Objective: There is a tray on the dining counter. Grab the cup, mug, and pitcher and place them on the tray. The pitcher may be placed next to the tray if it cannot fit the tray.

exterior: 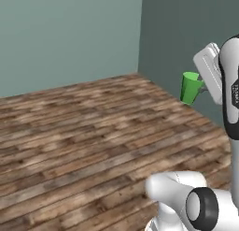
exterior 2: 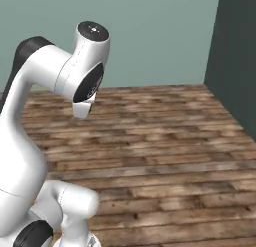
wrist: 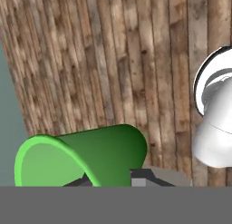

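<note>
Left base view: at the right edge of the frame the green cup [exterior: 190,87] hangs in the air above the wooden floor [exterior: 93,132], pinched by the gripper [exterior: 201,88], which is closed on its rim.

Right base view: the white arm [exterior 2: 55,76] rises at the left over bare floorboards.

Hand view: the cup fills the lower left, a finger [wrist: 144,177] against its wall. I'd say it is being carried; next comes reaching the tray.
</note>
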